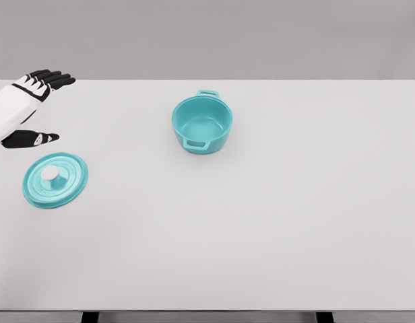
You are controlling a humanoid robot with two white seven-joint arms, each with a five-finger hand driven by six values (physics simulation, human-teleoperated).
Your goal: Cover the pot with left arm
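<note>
- Now, operator, look at the upper left of the frame: your left hand point(29, 108) comes in from the left edge, white at the palm and wrist, black at the fingers point(52, 79).
- Its fingers are stretched out and parted from the thumb point(34, 138), which points right lower down; the hand is released and grasps nothing.
- You find the lid point(55, 180) at the left of the frame, just below that hand, lying flat on the table point(261, 229) with its top side up.
- The lid is teal, round, ringed with raised bands, and carries a pale knob point(54, 174) at its middle; hand and lid are apart, with the thumb nearest to it.
- You see the pot point(202, 124) in the upper middle of the frame, well apart from the lid and to its right.
- The pot stands upright and uncovered, teal inside and out, with one loop handle at its far rim and one at its near side.
- You can read no brand, label or writing on the pot, the lid or the hand.
- The table is a plain pale surface that fills most of the frame, with a grey wall point(261, 33) behind its far edge.
</note>
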